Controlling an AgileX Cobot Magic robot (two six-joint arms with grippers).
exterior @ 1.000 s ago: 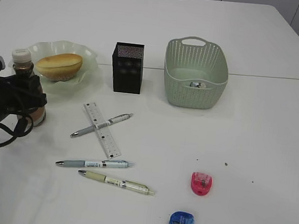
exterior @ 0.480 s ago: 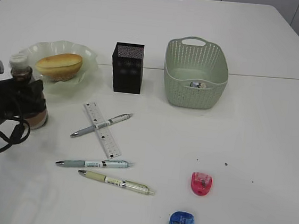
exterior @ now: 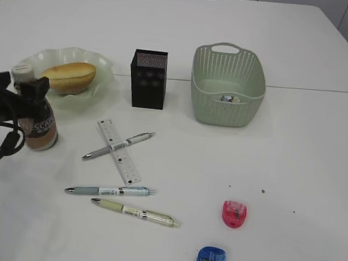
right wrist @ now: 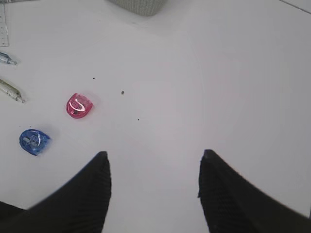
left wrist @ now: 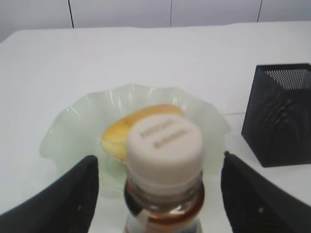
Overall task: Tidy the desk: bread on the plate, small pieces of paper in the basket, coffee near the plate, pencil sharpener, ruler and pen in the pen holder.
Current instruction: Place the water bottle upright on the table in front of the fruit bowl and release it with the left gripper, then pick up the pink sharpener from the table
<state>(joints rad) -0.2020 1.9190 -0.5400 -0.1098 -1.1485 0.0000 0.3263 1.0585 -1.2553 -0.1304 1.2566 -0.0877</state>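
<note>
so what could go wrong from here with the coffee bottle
1. The left pincer straddles the coffee bottle with its fingers spread wide on both sides; a sideways brush on pulling away could tip this tall, narrow bottle.
2. The bottle stands right by the plate rim, so a knock could send it against the plate or the bread.
3. One pen lies across the ruler, so lifting the ruler could send the pen rolling.

The coffee bottle [exterior: 38, 122] has been set down near the plate [exterior: 100, 66], and the left gripper [exterior: 16, 103] has been opened and still straddles the bottle.
</note>
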